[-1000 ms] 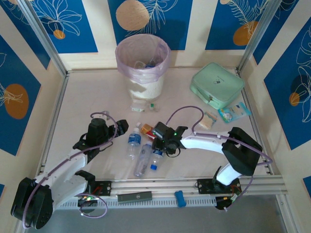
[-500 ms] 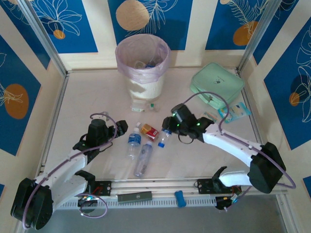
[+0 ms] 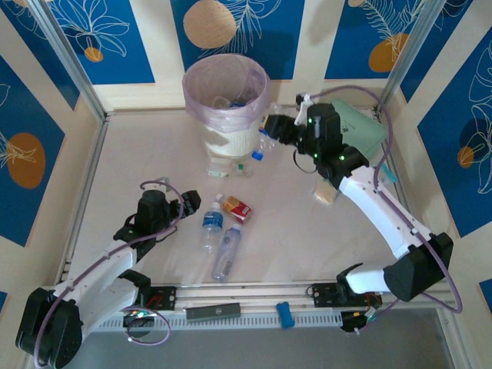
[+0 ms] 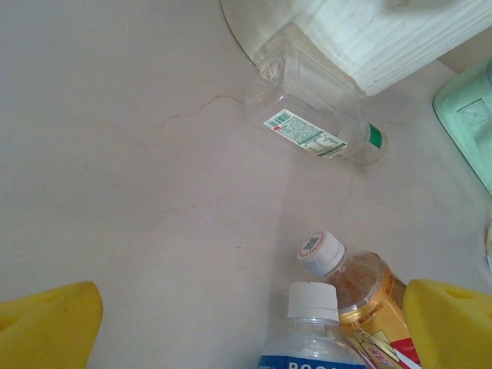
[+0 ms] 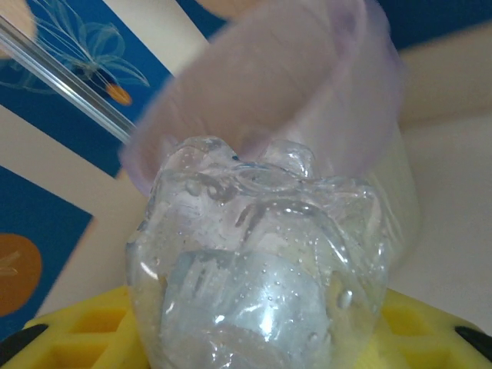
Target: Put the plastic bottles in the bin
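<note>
Fingers of the right gripper were closed on a clear plastic bottle, its crumpled base clamped between the yellow pads; in the top view this bottle was held cap-down, just beside the right wall of the bin and not yet over the opening; in the right wrist view the pink bag liner rose close behind the bottle. The step in hand was judged to be the carry to the bin; the next move was judged to call for the bottle to be raised above the rim and centred over the opening before the grip was let go, since a release from here would likely drop it outside.

Fingers of the left gripper were spread wide and nothing was held or touched; the left gripper was poised low over the table. Just ahead of it lay a blue-labelled bottle with a white cap, and touching that, a red-labelled bottle; a clear green-capped bottle lay against the bin's base; one more long bottle lay near the front edge. These were judged to be left for later picks.
</note>
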